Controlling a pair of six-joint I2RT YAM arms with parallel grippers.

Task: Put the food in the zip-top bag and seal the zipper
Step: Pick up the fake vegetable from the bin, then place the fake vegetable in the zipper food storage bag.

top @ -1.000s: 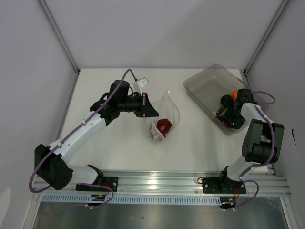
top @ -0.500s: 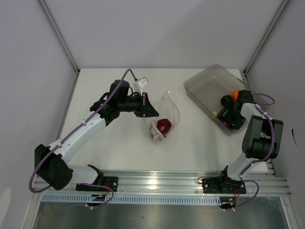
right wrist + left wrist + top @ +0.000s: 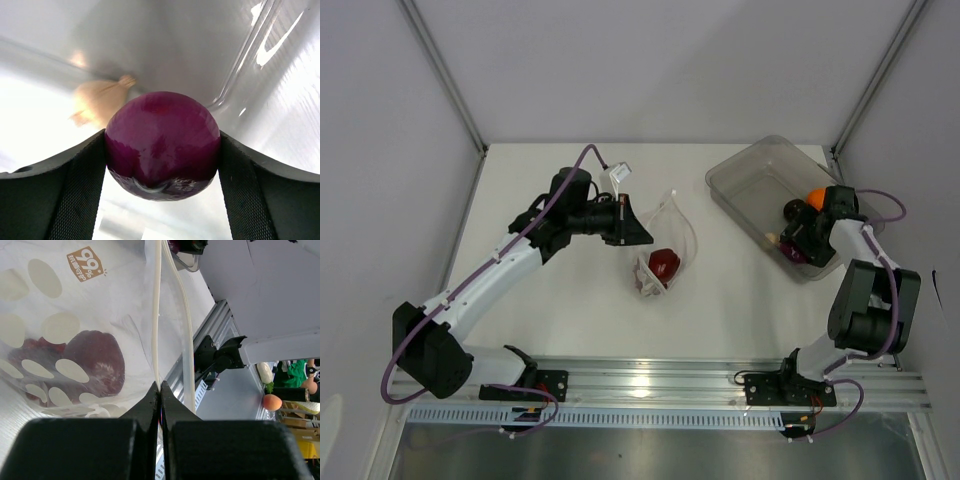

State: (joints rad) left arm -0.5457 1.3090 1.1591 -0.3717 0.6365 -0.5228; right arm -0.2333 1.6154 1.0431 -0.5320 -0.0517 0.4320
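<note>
Reaching in from 7 o'clock, the left gripper (image 3: 642,235) sits near the centre of the table (image 3: 570,320), clenched on the bag (image 3: 672,228). Its wrist view shows both fingers (image 3: 145,405) pressed flat together with the bag's edge pinched between them. The zipper (image 3: 156,315) runs away from the fingertips as pale strips. The bag lies on the table at the gripper's 4 o'clock, crinkled and printed with white dots. Inside it a red ball (image 3: 664,263) rests toward the 6 o'clock end, with smaller dark red pieces (image 3: 35,347) pressed against it.

At the table's 2 o'clock a clear bin (image 3: 750,170) stands by the right wall. The right gripper (image 3: 792,245) is down inside the bin's near end, grasping the onion (image 3: 162,130). In its wrist view the purple ball fills the gap, with a finger (image 3: 65,185) against each side. Whether the onion is off the bin floor cannot be told. A pale garlic-like piece (image 3: 100,100) lies just beyond it. Farther in, at the gripper's 12 o'clock, an orange (image 3: 815,198) and a dark ball (image 3: 792,209) sit close together in the bin.
</note>
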